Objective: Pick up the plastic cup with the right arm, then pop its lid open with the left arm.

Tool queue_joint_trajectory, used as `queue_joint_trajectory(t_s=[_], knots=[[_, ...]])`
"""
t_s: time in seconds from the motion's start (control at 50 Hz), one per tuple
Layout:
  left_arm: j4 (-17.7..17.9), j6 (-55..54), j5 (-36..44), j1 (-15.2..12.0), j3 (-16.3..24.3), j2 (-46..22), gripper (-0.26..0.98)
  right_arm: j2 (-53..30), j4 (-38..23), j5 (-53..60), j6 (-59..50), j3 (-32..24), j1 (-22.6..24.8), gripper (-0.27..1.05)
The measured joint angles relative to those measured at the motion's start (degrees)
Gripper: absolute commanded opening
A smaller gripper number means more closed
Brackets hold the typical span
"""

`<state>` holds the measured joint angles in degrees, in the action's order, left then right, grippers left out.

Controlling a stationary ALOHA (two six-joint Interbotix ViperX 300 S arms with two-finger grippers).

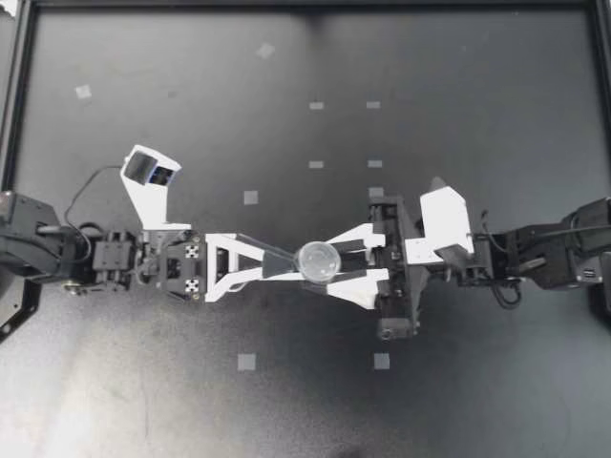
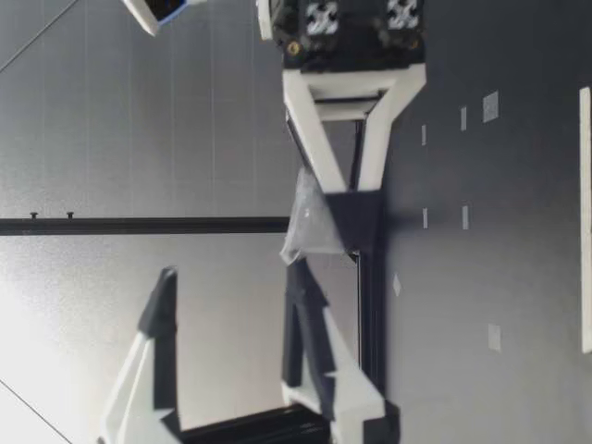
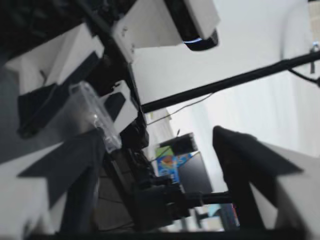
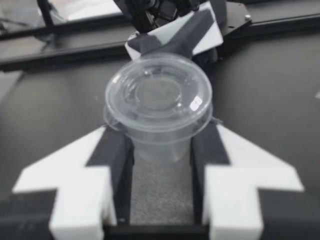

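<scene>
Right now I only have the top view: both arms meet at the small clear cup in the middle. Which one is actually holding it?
Observer: The right one. Its wrist view shows the right fingers pressing the cup from both sides, just under its lid.
Operator: And the other arm? From above it looks closed too.
Observer: No, the left fingers are wide open and rolled on their side: the low view shows one high above the table, the other low beside the cup.
Operator: Is that lower one touching the cup?
Observer: In the left wrist view the lid's rim sits right at its tip; I cannot tell whether they touch.
</scene>
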<state>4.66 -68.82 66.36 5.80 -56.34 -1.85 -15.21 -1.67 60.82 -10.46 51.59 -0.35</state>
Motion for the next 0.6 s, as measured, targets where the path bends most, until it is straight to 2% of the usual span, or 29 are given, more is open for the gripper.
queue_joint_trajectory(t_s=[0.2, 0.42, 0.52, 0.6], knots=[[0.09, 3.16, -1.41, -0.09, -0.09, 5.10, 0.74, -1.93, 0.09, -2.72, -1.67, 1.23, 1.58, 0.22], [0.18, 8.70, -2.29, -0.70, -1.49, 7.47, 0.74, -0.79, 0.18, -4.57, -2.37, 1.14, 1.93, 0.22], [0.09, 15.38, -3.43, -0.70, -2.46, 7.65, 0.74, 2.11, 0.18, -4.66, -2.46, 1.23, 1.93, 0.22], [-0.09, 25.40, -5.01, -0.79, -3.52, 7.91, 0.74, 4.92, 0.18, -4.83, -2.46, 1.23, 2.02, 0.22]])
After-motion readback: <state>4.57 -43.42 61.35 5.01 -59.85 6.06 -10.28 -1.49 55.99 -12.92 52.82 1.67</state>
